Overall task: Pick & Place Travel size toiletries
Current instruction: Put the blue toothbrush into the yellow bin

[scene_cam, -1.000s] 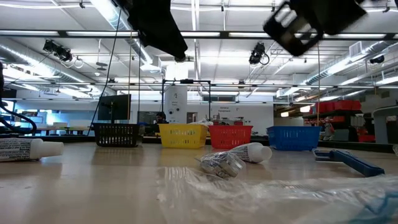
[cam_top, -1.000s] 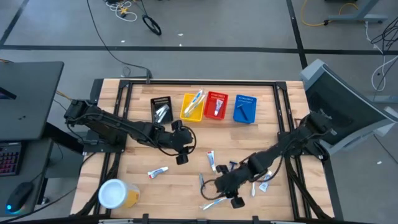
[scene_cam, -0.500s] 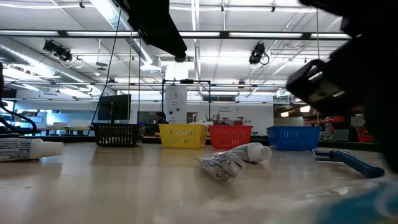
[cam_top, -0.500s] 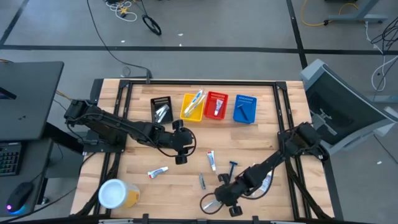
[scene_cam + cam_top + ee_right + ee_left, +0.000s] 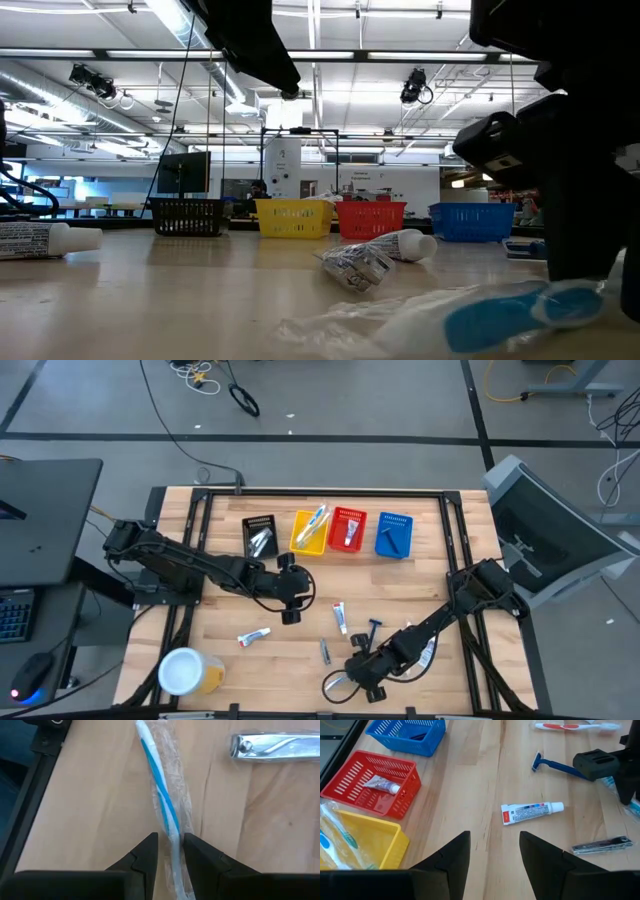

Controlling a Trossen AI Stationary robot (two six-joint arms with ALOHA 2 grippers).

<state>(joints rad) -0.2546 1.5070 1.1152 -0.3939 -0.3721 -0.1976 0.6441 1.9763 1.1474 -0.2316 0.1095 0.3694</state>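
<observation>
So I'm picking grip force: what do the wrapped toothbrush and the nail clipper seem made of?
Toothbrush: looks like white and blue plastic inside a thin clear film wrapper, crinkled and glossy, likely slippery. Nail clipper: looks like polished metal, silvery with bright reflections, apparently in a clear sleeve too.

Four small baskets stand in a row near the far edge of the wooden bench [image 5: 230, 605]: a black basket [image 5: 260, 536], a yellow basket [image 5: 309, 532], a red basket [image 5: 348, 530] and a blue basket [image 5: 394, 534], each just beside the next. A yellow tub with a white lid [image 5: 187, 671] sits at the bench's near left corner, well apart from the baskets. On the grey floor beyond the bench lie loose cables [image 5: 205, 380], and a dark keyboard [image 5: 12, 618] rests on a desk to the left.
</observation>
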